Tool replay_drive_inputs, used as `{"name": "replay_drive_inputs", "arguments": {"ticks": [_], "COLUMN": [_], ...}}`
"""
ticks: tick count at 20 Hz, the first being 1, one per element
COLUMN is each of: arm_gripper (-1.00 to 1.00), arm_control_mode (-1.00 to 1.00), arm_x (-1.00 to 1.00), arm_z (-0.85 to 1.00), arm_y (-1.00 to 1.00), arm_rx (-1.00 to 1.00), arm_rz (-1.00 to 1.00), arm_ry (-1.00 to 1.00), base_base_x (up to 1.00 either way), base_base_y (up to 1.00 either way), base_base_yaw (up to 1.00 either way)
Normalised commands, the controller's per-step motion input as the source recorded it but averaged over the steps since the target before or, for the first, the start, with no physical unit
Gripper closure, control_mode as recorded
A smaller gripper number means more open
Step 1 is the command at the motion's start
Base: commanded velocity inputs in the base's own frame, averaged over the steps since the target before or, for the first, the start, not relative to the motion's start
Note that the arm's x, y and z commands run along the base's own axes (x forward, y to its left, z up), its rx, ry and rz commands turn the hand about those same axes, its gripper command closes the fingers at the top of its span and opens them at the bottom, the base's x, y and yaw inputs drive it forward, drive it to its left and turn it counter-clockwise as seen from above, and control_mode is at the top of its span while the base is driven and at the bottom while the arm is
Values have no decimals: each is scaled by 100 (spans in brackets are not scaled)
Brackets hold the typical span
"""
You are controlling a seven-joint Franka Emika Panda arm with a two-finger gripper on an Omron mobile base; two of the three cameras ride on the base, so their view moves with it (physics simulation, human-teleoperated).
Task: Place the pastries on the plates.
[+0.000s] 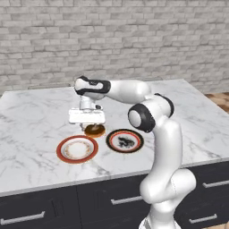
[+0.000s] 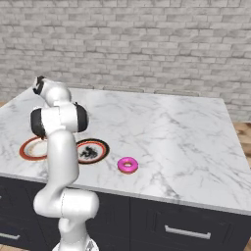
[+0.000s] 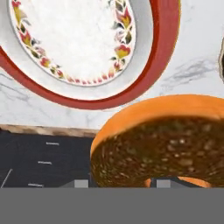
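Leftmost on the marble counter (image 1: 36,116), the red-rimmed plate (image 1: 77,149) lies flat near the front edge, its cream centre bare. Just behind and to its right, the gripper (image 1: 92,126) points down with the brown doughnut (image 1: 95,130) clamped in its jaws; the pastry hangs above the counter, between the two plates and slightly behind them. From the hand view the chocolate top and orange side of the doughnut (image 3: 166,140) loom close, with the red-rimmed plate (image 3: 162,52) beyond, apart from it. Next comes the black-rimmed plate (image 1: 125,140), just beside the red one. Furthest right, in the right base view, the pink doughnut (image 2: 127,165) rests on the counter near the black-rimmed plate (image 2: 93,150).
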Motion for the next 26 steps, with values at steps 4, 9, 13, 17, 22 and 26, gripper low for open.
{"name": "replay_drive_inputs", "arguments": {"ticks": [4,9,13,17,22,26], "arm_gripper": [100,100,100,100,100,100], "arm_control_mode": [-100,-100,-100,-100,-100,-100], "arm_x": [3,14,58,65,-2,-40], "arm_z": [-57,-75,-34,-6,-36,-48], "arm_y": [100,87,27,0,0,-3], "arm_rx": [0,-1,-5,0,0,0], "arm_rz": [-1,-1,0,0,0,0], "arm_ry": [0,-1,-13,-9,-1,-1], "base_base_x": [0,0,0,0,0,0], "base_base_y": [0,0,0,0,0,0], "base_base_yaw": [0,0,0,0,0,0]}}
